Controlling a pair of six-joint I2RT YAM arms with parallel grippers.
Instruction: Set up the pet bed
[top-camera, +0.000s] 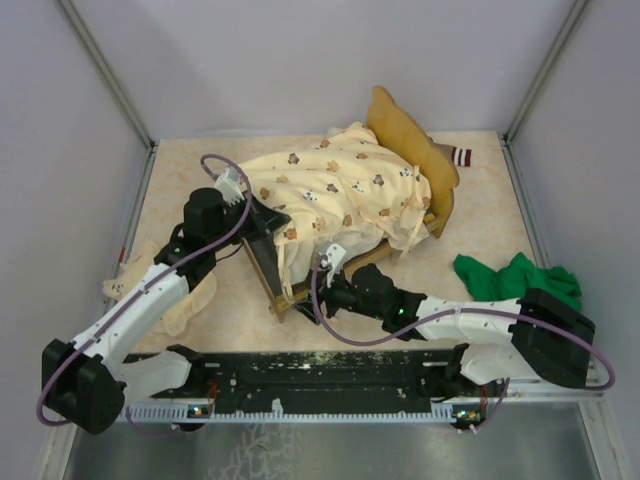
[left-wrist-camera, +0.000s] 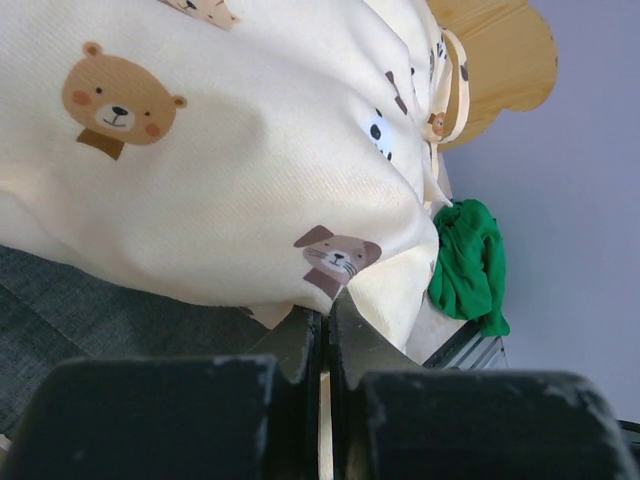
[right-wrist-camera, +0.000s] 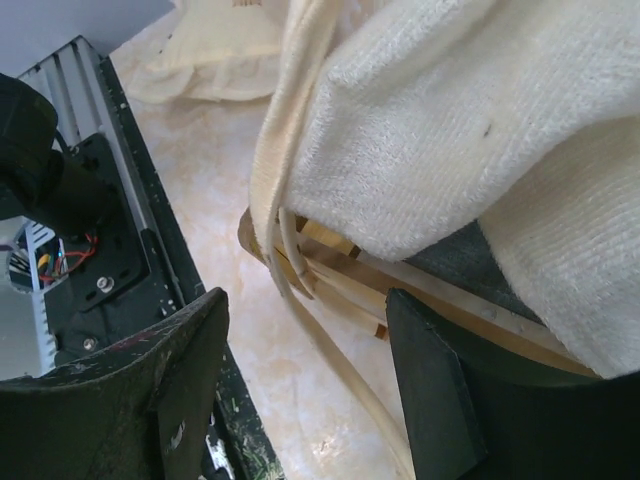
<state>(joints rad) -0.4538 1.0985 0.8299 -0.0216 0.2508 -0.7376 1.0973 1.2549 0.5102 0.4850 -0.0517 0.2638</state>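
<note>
Pale grey walls (top-camera: 300, 60) close in the beige marbled counter (top-camera: 490, 215) on three sides, and a black rail (top-camera: 330, 372) runs along its 6 o'clock edge. The pet bed (top-camera: 402, 130) lies across the counter's middle, its scalloped headboard toward 1 o'clock and its foot toward 7 o'clock. A cream animal-print quilt (top-camera: 340, 185) is heaped over it, hiding most of the frame and spilling past the sides. A green cloth (top-camera: 515, 280) is bunched at 4 o'clock, apart from the bed. A cream cloth (top-camera: 190, 300) lies at 8 o'clock, partly under the left arm. A small maroon-and-white striped scrap (top-camera: 462, 155) shows at 2 o'clock, just behind the headboard. The left gripper (left-wrist-camera: 322, 318) sits at the bed's foot over the dark grey base, clenched, with the quilt's hem at its tips; whether it pinches cloth I cannot tell. The right gripper (right-wrist-camera: 305, 315) is released, jaws wide apart, facing the frame's near corner
</note>
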